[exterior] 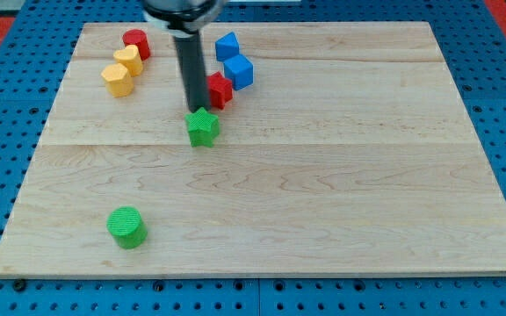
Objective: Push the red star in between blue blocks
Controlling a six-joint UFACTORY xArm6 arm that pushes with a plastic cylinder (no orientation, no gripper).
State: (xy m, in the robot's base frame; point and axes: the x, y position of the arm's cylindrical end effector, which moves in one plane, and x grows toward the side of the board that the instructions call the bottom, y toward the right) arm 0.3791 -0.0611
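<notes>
The red star (pixel 220 90) lies near the view's top, just below and left of a blue cube (pixel 239 71). A second blue block (pixel 227 45) sits above that cube. My rod comes down from the top and my tip (pixel 196 109) ends at the red star's left side, close to or touching it. A green star (pixel 203 127) lies directly below my tip.
A red cylinder (pixel 136 43) and two yellow blocks (pixel 129 59) (pixel 117 79) cluster at the view's upper left. A green cylinder (pixel 126 226) stands at the lower left. The wooden board (pixel 323 193) sits on a blue pegboard surface.
</notes>
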